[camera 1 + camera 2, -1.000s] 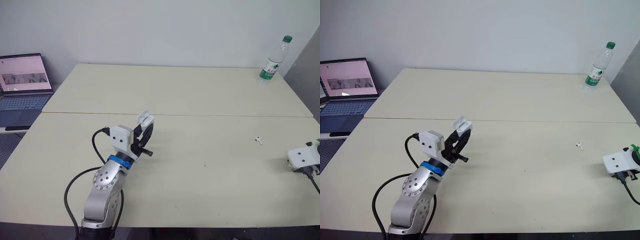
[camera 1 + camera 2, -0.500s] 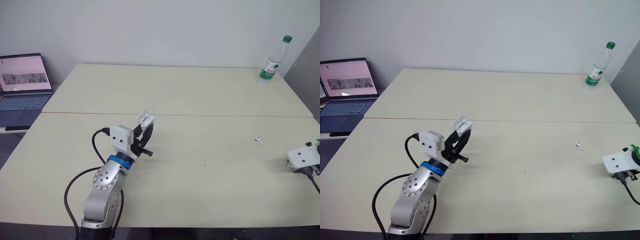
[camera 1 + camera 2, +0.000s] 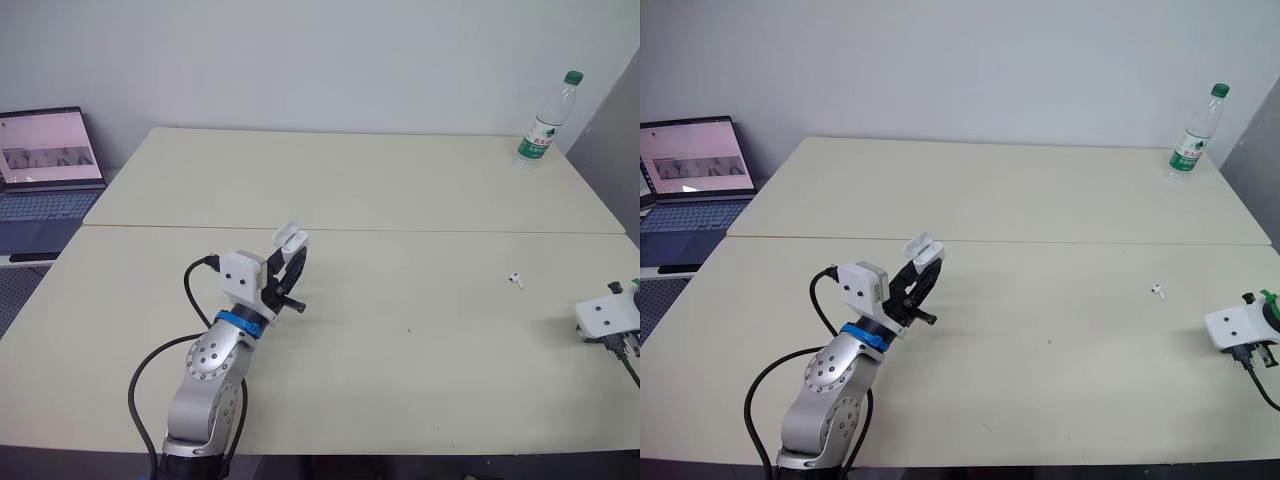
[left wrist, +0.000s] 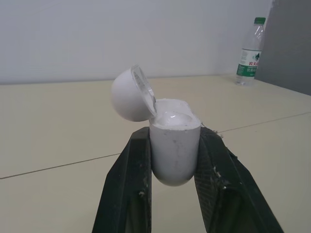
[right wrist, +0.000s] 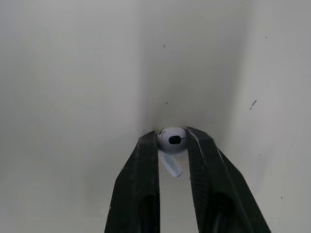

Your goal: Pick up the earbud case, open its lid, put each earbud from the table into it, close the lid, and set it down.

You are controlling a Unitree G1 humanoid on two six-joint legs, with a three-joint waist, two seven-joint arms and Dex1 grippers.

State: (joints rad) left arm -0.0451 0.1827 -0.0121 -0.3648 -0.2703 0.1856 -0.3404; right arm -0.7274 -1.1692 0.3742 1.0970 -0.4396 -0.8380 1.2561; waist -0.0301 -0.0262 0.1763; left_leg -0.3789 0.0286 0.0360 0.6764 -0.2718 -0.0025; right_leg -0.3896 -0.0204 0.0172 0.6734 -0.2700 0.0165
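Left wrist view: left jaws squeeze the earbud case (image 4: pixel 174 150), lid (image 4: pixel 129 94) open. Right jaws pinch one earbud (image 5: pixel 172 140); the other earbud (image 3: pixel 515 279) lies on the tabletop (image 3: pixel 400 190).

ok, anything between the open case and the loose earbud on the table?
Nothing: just bare table between the case and the loose earbud, as the left eye view shows.

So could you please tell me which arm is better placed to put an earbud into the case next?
Likely right: the right claw grips an earbud, while the left claw is occupied holding the earbud case, lid open.
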